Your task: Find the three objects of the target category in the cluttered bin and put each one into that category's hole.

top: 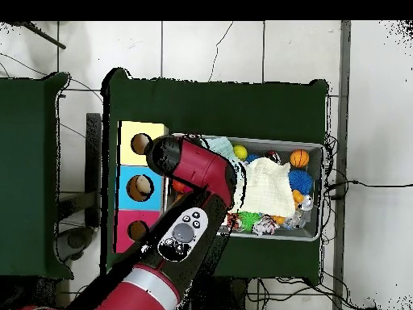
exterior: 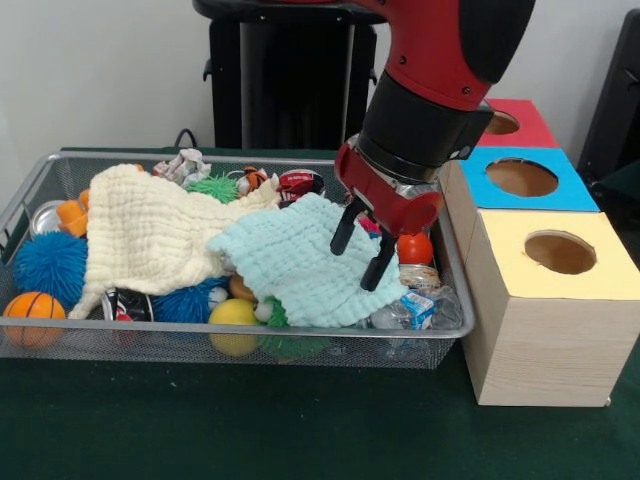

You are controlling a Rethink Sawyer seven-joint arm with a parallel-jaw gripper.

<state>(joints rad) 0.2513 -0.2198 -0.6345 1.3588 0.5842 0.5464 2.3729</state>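
The wire mesh bin [exterior: 30, 196] is full of toys and two cloths; it also shows in the overhead view [top: 319, 194]. A clear wrinkled plastic bottle with a blue-white label [exterior: 412, 310] lies in the bin's front right corner. My gripper [exterior: 361, 250] hangs open and empty over the bin's right side, its fingers [exterior: 380, 262] just above the light blue cloth [exterior: 300, 260], behind the bottle. The blue-topped box's hole [exterior: 522, 177] is to the right of the bin, and shows in the overhead view [top: 140, 187]. Other clear plastic pieces are visible beside the bottle.
A cream cloth [exterior: 150, 230] covers the bin's left middle. Around it lie blue spiky balls [exterior: 48, 265], a basketball [exterior: 32, 312], a yellow ball [exterior: 233, 322], a red ball [exterior: 415, 248], cans [exterior: 300, 183]. Red-topped [exterior: 520, 122] and yellow-topped [exterior: 560, 252] boxes flank the blue one.
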